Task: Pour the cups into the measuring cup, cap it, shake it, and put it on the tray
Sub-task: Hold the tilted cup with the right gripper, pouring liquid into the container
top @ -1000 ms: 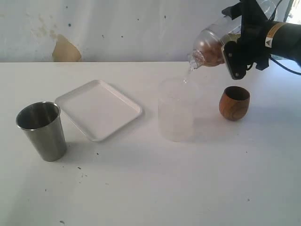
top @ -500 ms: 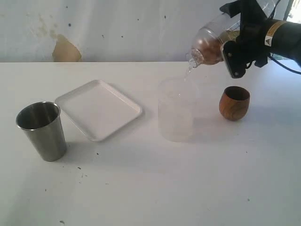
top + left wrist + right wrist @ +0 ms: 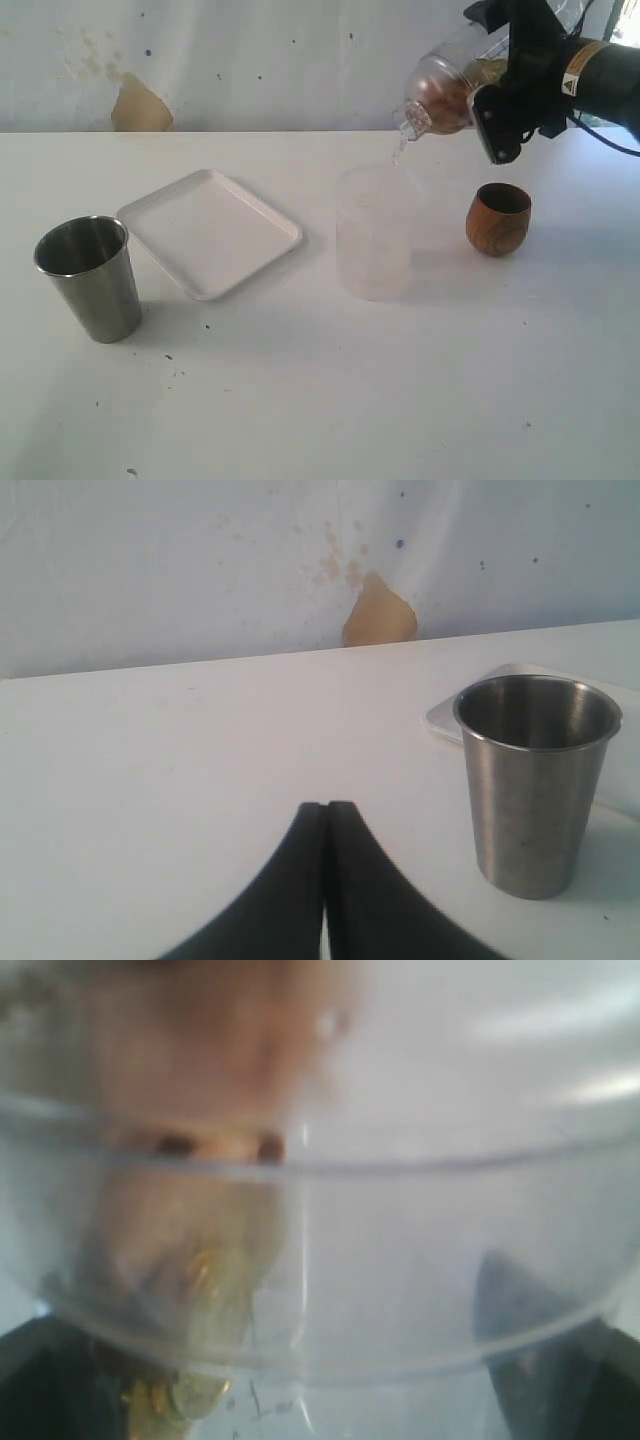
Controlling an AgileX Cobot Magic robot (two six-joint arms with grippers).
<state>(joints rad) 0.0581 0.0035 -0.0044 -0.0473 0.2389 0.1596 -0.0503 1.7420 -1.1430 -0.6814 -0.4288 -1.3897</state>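
My right gripper [image 3: 495,95] is shut on the clear measuring cup [image 3: 445,92] and holds it tilted, mouth down and to the left, high above the table. A thin trickle falls from its lip toward a frosted cup [image 3: 375,245] standing below. In the right wrist view the measuring cup [image 3: 400,1260] fills the picture between my dark fingers [image 3: 560,1360]. The brown wooden cup [image 3: 498,218] stands upright just right of the frosted cup. The steel tumbler [image 3: 90,278] stands at the far left, beside the white tray [image 3: 210,232]. My left gripper [image 3: 326,810] is shut and empty, short of the steel tumbler [image 3: 535,780].
A white wall with a tan patch [image 3: 140,108] runs behind the table's far edge. The tray's corner [image 3: 445,715] shows behind the steel tumbler in the left wrist view. Small dark specks dot the tabletop at the front left.
The right gripper has lifted the measuring cup slightly and tipped it a little further. Nothing else has moved.
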